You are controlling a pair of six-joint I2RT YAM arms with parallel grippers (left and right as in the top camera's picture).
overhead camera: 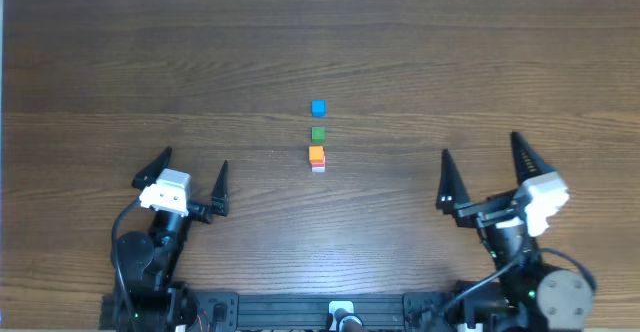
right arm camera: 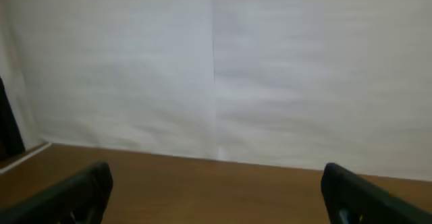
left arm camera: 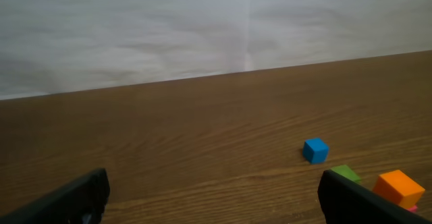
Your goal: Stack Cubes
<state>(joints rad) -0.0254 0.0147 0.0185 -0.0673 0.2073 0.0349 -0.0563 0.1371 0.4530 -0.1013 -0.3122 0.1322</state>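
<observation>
Roughly mid-frame, the cube row (overhead camera: 318, 133) is seen running vertically; left hand (overhead camera: 193, 162) and right hand (overhead camera: 480, 147) are both spread, the left judged nearer.

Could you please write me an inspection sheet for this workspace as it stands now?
Surface: wooden table, brown grain.
Job's things: blue cube, green cube and orange cube in a line at the middle, with gaps between them; the orange cube appears to sit on a pale cube.
Clutter: nothing seen.
Grippers: left pincer and right pincer both open, holding nothing, to either side of the cubes.
Cables: black cable looping beside the left arm's base.
Surroundings: white wall behind the table.
</observation>
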